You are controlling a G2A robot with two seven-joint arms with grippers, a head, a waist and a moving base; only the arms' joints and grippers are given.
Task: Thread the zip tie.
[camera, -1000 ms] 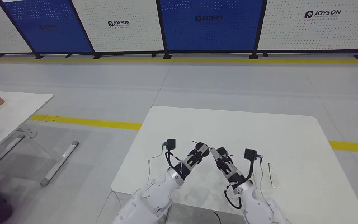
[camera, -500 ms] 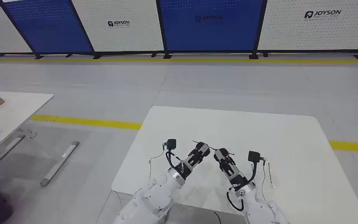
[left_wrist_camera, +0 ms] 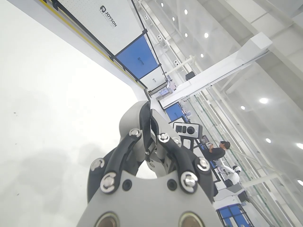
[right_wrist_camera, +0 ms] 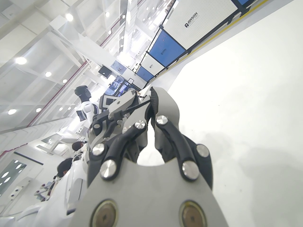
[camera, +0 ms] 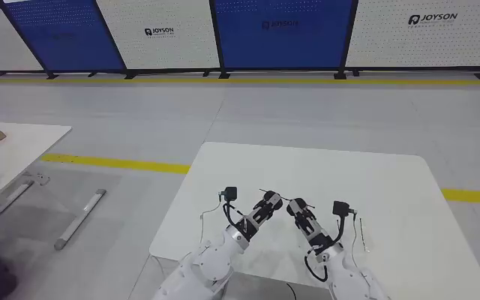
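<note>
My two grippers meet tip to tip above the front part of the white table [camera: 315, 169]. A thin black zip tie [camera: 283, 199] runs across between them. The left gripper [camera: 270, 201] is shut on it, and the tie's dark edge shows between the pressed fingers of that gripper [left_wrist_camera: 149, 106]. The right gripper [camera: 295, 206] is shut on the tie too. In the right wrist view the black zip tie [right_wrist_camera: 132, 108] stretches from my right gripper [right_wrist_camera: 151, 100] toward the left gripper's fingers [right_wrist_camera: 125, 101] close beside it.
A second thin zip tie [camera: 363, 234] lies flat on the table beside the right arm. The table's far half and right side are bare. The near edge of the table [camera: 161, 251] lies just under both arms.
The right arm has shifted slightly outward and toward the near edge. The left gripper stays shut on the zip tie, the right one has closed on it too, and the left arm has barely moved.
</note>
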